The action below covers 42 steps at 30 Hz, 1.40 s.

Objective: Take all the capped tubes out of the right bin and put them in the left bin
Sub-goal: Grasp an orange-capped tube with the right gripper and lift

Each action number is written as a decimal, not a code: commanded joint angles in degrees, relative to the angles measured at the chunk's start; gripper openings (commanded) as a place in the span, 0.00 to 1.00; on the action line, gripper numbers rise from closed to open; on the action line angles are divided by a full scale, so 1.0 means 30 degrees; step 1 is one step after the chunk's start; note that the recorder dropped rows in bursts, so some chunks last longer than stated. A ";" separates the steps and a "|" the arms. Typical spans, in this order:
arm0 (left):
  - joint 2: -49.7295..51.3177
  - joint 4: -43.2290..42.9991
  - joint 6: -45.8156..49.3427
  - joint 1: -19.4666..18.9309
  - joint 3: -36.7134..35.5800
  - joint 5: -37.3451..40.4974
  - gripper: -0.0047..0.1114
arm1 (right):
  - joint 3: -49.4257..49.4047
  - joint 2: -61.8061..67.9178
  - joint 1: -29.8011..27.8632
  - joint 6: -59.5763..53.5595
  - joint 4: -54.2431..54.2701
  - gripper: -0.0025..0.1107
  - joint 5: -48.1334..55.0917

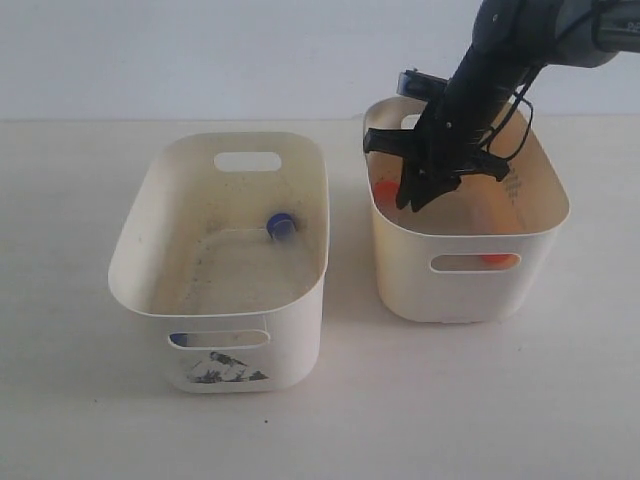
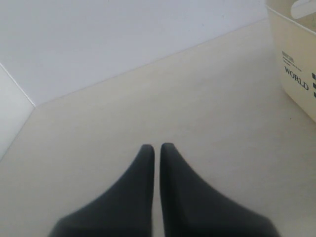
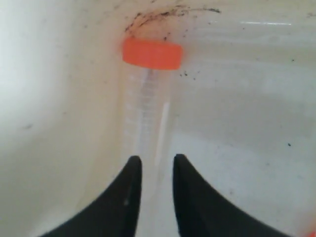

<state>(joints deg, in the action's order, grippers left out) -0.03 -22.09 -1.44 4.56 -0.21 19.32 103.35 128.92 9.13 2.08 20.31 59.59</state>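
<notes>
Cream-white desk (image 1: 80,400) from edge to edge, with a plain pale wall (image 1: 200,50) behind it. Two cream bins are out there: the plain-fronted right bin (image 1: 470,295), and just beside it the left bin (image 1: 292,345) with a dark smudged sticker (image 1: 225,372) under its front slot.

Now the count. Inside the right bin, one orange cap (image 1: 385,190) sits by the wall nearest the left bin, and a second orange cap (image 1: 498,259) glows through the front handle slot. In the left bin, a blue-capped tube (image 1: 281,225) lies on the floor, and another patch of blue (image 1: 183,339) peeks through its front slot. That makes two orange and two blue.

The right arm (image 1: 500,60) slants steeply down over the right bin's rear rim, its end effector (image 1: 415,203) deep inside. The wrist view shows the black fingers (image 3: 126,197) set narrow, slightly open over the clear body of an orange-capped tube (image 3: 148,113), whose cap points toward the bin wall.

Well away from the right bin's inside, the left end effector (image 2: 157,148) hangs over bare desk, tips pinched all but together on air.
</notes>
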 commanded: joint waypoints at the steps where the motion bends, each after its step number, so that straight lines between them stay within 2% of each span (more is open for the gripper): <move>1: 0.0009 0.0055 -0.0182 0.0103 0.0069 -0.0021 0.08 | -0.0019 -0.0076 -0.0002 -0.0039 0.0475 0.56 -0.0283; 3: 0.0009 0.0055 -0.0182 0.0103 0.0069 -0.0021 0.08 | -0.0019 -0.0076 -0.0002 0.0008 0.0475 0.73 -0.0283; 5: 0.0009 0.0055 -0.0182 0.0103 0.0069 -0.0021 0.08 | -0.0019 -0.0076 -0.0002 0.0149 0.0475 0.79 -0.0283; 12: 0.0009 0.0055 -0.0182 0.0103 0.0069 -0.0021 0.08 | -0.0019 -0.0076 -0.0002 0.0250 0.0312 0.74 -0.0475; 29: 0.0009 0.0055 -0.0182 0.0103 0.0069 -0.0021 0.08 | -0.0019 0.1617 -0.0002 0.0883 0.0427 0.73 -0.0473; 30: 0.0009 0.0055 -0.0182 0.0103 0.0069 -0.0021 0.08 | -0.0019 0.1700 -0.0002 0.1085 0.0287 0.70 -0.0438; 34: 0.0009 0.0055 -0.0182 0.0103 0.0069 -0.0021 0.08 | -0.0019 0.2383 -0.0002 0.2079 0.0070 0.43 -0.0087; 36: 0.0009 0.0055 -0.0182 0.0103 0.0069 -0.0021 0.08 | -0.0019 0.2526 -0.0002 0.2044 0.0070 0.35 -0.0052; 38: 0.0009 0.0055 -0.0182 0.0103 0.0069 -0.0021 0.08 | -0.0019 0.2526 -0.0002 0.2044 0.0070 0.31 -0.0052; 42: 0.0009 0.0055 -0.0182 0.0103 0.0069 -0.0021 0.08 | -0.0019 0.2526 -0.0002 0.2044 0.0070 0.32 -0.0088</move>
<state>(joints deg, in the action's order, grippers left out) -0.03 -22.09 -1.44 4.56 -0.21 19.32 103.94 134.23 8.67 7.55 24.89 59.29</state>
